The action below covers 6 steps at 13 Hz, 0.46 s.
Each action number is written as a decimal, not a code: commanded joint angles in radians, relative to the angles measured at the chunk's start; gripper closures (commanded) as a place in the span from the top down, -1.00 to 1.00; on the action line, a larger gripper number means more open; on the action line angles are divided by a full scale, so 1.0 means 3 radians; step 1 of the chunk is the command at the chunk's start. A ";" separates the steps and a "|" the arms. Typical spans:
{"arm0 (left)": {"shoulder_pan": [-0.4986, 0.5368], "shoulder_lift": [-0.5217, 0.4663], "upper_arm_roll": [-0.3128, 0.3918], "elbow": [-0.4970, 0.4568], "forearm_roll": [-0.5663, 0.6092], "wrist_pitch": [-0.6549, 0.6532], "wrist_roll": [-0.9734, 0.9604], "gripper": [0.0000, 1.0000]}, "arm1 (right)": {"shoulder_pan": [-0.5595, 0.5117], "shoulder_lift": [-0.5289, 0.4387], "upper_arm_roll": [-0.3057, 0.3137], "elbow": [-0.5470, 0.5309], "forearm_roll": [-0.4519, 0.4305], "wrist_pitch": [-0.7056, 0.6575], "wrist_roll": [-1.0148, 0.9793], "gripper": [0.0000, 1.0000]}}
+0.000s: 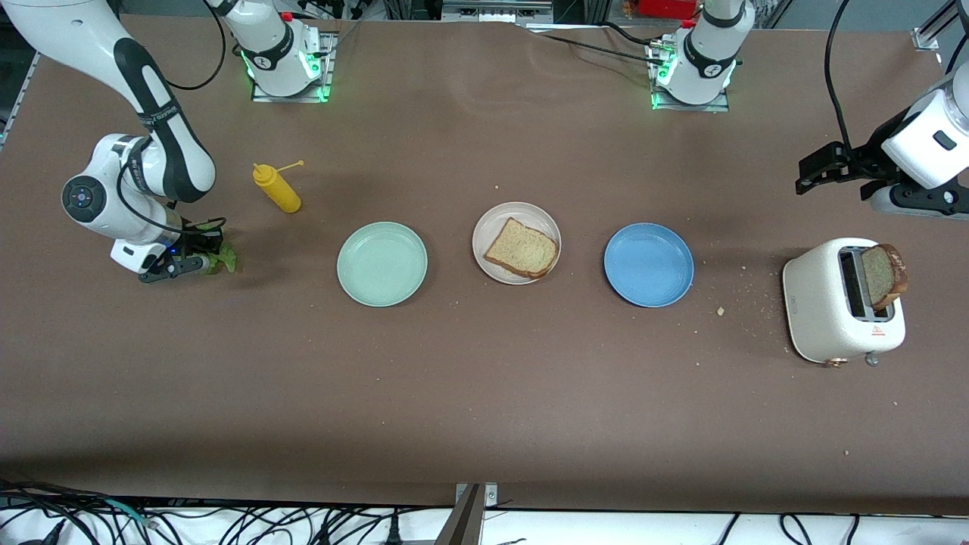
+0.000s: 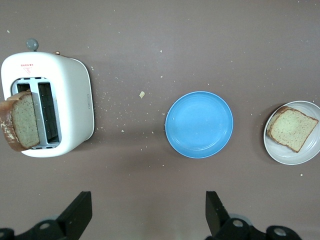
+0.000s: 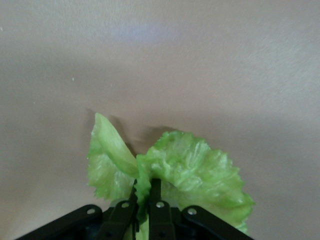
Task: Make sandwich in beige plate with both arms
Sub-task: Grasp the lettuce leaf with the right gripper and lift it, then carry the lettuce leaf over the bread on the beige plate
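Observation:
One brown bread slice (image 1: pixel 522 249) lies on the beige plate (image 1: pixel 492 227) in the middle of the table; the left wrist view shows the same slice (image 2: pixel 292 128) on that plate (image 2: pixel 306 156). A second slice (image 1: pixel 883 275) sticks up out of the white toaster (image 1: pixel 821 303) at the left arm's end. At the right arm's end, low on the table, my right gripper (image 1: pixel 206 262) is shut on the ruffled green lettuce leaf (image 3: pixel 190 167), pinching a fold of it. My left gripper (image 1: pixel 814 170) hangs open and empty in the air near the toaster.
A mint-green plate (image 1: pixel 382 263) and a blue plate (image 1: pixel 649 264) flank the beige plate. A yellow mustard bottle (image 1: pixel 276 188) lies between the right arm's base and the lettuce. Crumbs are scattered between the blue plate and the toaster.

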 commanded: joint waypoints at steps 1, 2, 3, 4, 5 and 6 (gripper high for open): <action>0.0021 -0.0036 0.0000 -0.0002 -0.0069 -0.0027 0.0025 1.00 | -0.0056 -0.0220 0.0047 0.0289 -0.0086 -0.0513 0.0115 -1.00; 0.0021 -0.0036 0.0000 -0.0002 -0.0074 -0.0027 0.0025 1.00 | -0.0056 -0.0261 0.0083 0.0504 -0.0076 -0.0855 0.0237 -1.00; 0.0021 -0.0036 0.0000 -0.0002 -0.0075 -0.0027 0.0025 1.00 | -0.0056 -0.0292 0.0210 0.0739 -0.0071 -0.1182 0.0400 -1.00; 0.0021 -0.0036 0.0000 -0.0002 -0.0075 -0.0027 0.0025 1.00 | -0.0056 -0.0317 0.0277 0.0913 -0.0055 -0.1428 0.0594 -1.00; 0.0021 -0.0036 0.0000 -0.0002 -0.0069 -0.0027 0.0025 1.00 | -0.0056 -0.0358 0.0399 0.1052 -0.0040 -0.1623 0.0839 -1.00; 0.0021 -0.0036 0.0000 -0.0002 -0.0074 -0.0027 0.0025 1.00 | -0.0056 -0.0394 0.0532 0.1160 -0.0030 -0.1767 0.1105 -1.00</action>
